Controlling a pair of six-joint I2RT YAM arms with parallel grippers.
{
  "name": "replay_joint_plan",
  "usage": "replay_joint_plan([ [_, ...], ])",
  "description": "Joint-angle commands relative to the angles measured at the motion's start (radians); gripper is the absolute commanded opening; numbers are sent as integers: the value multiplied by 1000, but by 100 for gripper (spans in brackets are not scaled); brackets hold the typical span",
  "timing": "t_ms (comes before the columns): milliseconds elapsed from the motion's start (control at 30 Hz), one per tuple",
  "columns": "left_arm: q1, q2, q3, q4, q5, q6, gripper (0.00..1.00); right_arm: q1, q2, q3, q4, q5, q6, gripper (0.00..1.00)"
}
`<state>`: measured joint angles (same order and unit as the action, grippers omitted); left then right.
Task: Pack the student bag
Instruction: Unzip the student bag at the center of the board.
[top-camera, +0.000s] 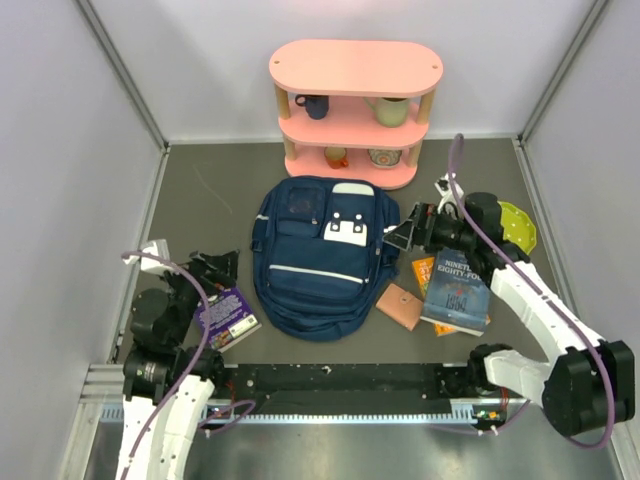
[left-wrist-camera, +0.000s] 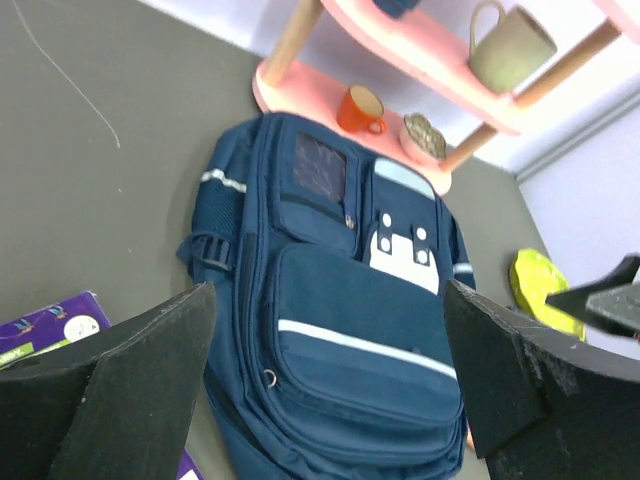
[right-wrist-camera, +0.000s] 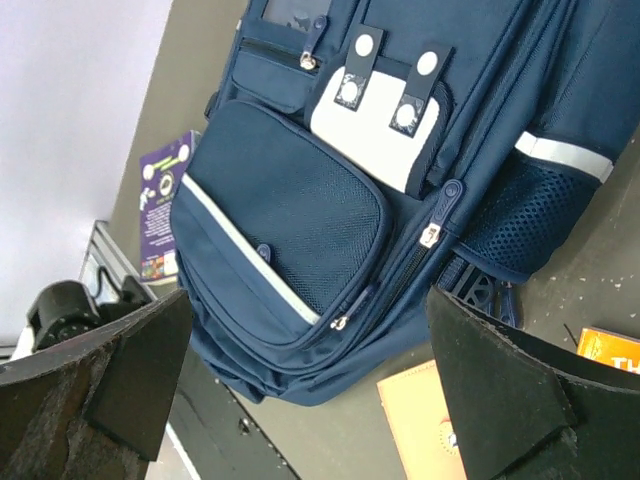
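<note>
Bag (top-camera: 315, 262) flat on bench (top-camera: 205, 190) — right of left end effector (top-camera: 222, 264), just left of right end effector (top-camera: 403, 235). Both spread wide, empty.

Robotics laboratory test cell. Plain pale panels (top-camera: 60, 150) enclosed a dark grey tabletop (top-camera: 200, 190) on three sides. A metal mounting rail (top-camera: 350, 416) ran along the near edge, carrying the cabled left arm (top-camera: 165, 420) and right arm (top-camera: 535, 300). A pink shelf (top-camera: 355, 70) of mugs (top-camera: 312, 105) stood at the back.
</note>
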<state>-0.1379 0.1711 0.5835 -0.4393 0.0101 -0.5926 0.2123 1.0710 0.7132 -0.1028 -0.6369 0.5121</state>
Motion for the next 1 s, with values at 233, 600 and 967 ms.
replay_joint_plan([
  [233,-2,128,-94,-85,212,-21,98,53,41,32,-112,151,-96,99],
  [600,-273,211,-177,-29,10,-151,99,55,292,89,-103,244,-58,96],
  [967,-630,439,-178,120,-150,-280,98,52,601,290,12,206,-21,97],
])
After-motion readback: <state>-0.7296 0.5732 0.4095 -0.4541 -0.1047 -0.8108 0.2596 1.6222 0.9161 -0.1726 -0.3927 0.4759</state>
